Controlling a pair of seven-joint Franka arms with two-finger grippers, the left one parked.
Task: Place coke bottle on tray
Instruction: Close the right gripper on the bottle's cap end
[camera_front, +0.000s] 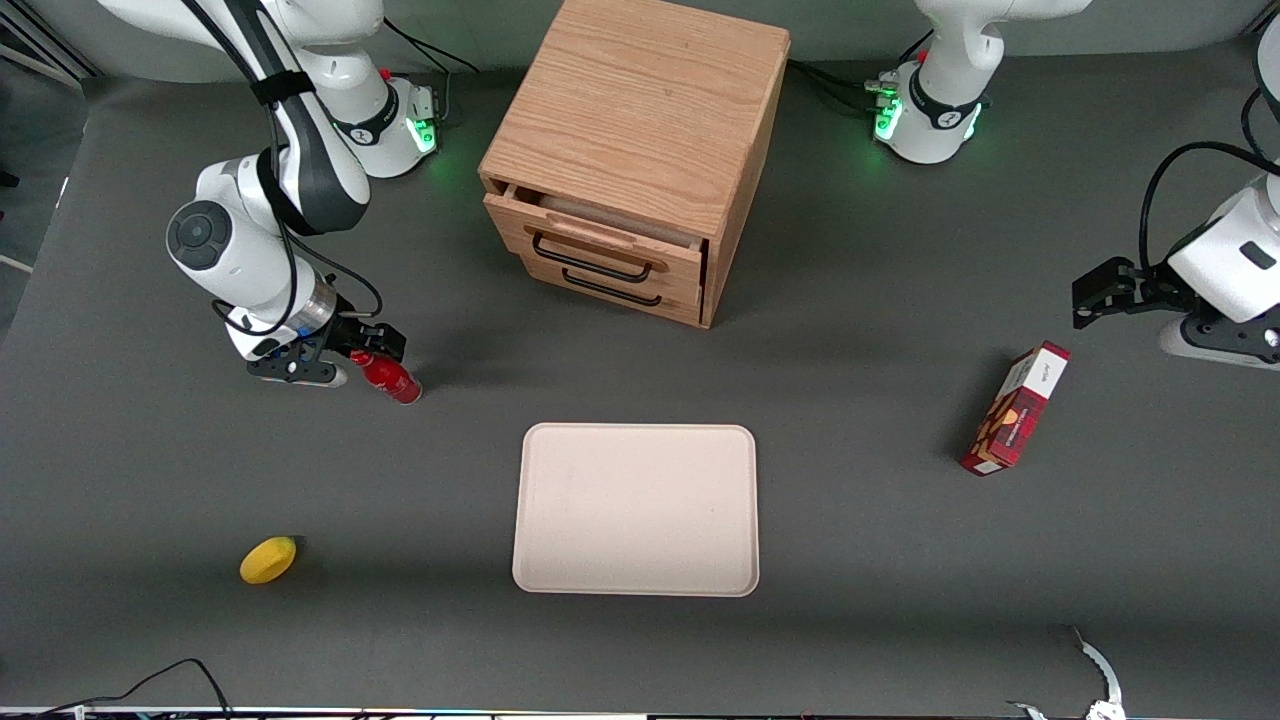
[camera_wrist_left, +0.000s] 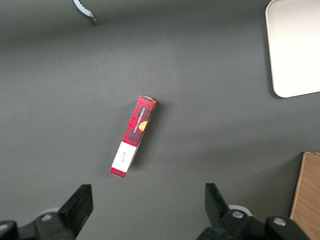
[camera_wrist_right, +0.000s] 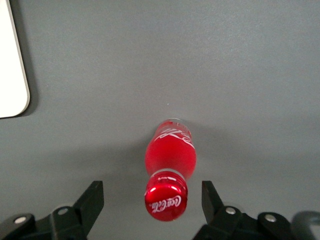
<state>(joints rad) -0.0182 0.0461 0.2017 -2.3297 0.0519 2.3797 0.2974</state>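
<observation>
The coke bottle (camera_front: 392, 378) is small, glossy and red, and stands on the grey table toward the working arm's end. In the right wrist view its red cap (camera_wrist_right: 166, 202) lies between my two fingers with a clear gap on each side. My gripper (camera_front: 352, 357) is open, directly above the bottle's cap, and touches nothing. The cream-beige tray (camera_front: 636, 510) lies flat in the middle of the table, nearer the front camera than the bottle; one corner of it shows in the right wrist view (camera_wrist_right: 11, 75).
A wooden drawer cabinet (camera_front: 630, 150) with its top drawer slightly open stands farther from the camera than the tray. A yellow lemon (camera_front: 268, 560) lies near the front edge. A red-and-white carton box (camera_front: 1015, 408) lies toward the parked arm's end.
</observation>
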